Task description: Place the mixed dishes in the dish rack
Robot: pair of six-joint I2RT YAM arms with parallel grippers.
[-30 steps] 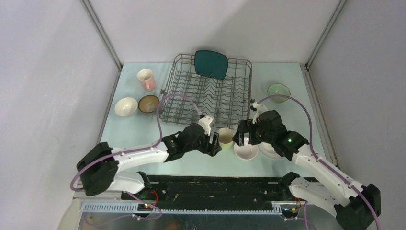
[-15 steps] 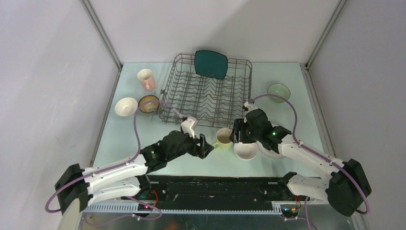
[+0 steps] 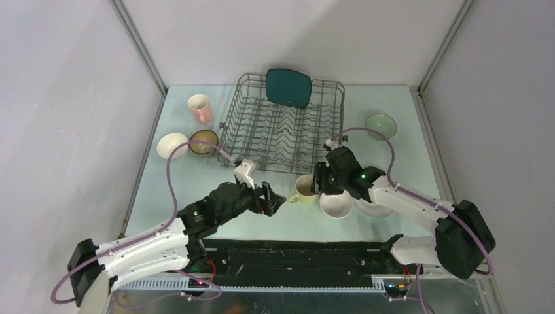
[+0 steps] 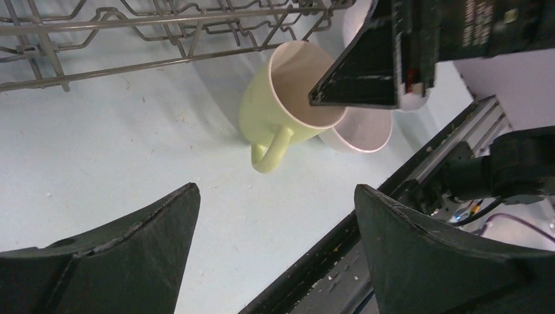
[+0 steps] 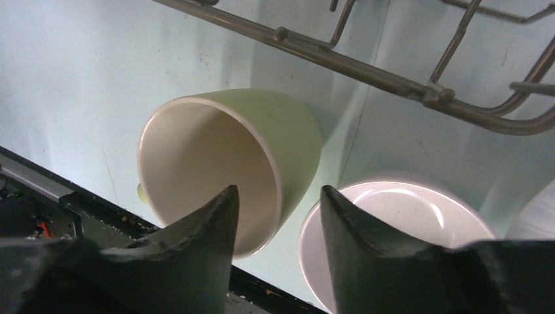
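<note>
The yellow-green mug (image 3: 305,190) (image 4: 275,111) (image 5: 298,137) stands upright on the table just in front of the dish rack (image 3: 262,131). My right gripper (image 3: 319,186) (image 5: 278,190) is closing on the mug's rim, one finger inside and one outside. A short way to the mug's left, my left gripper (image 3: 273,196) (image 4: 276,188) stands open and holds nothing. A white bowl (image 3: 336,206) (image 5: 406,222) sits right beside the mug. The teal square plate (image 3: 288,87) stands upright at the rack's back.
The pink cup (image 3: 200,108), a white bowl (image 3: 172,145) and the dark brown bowl (image 3: 203,140) stand left of the rack. At its right sits the pale green bowl (image 3: 381,125). Another white dish (image 3: 374,209) lies partly under my right arm. The table's black front rail (image 4: 366,255) is close.
My left gripper has opened wider and drawn back to the near left. The right gripper is closing on the mug's rim.
</note>
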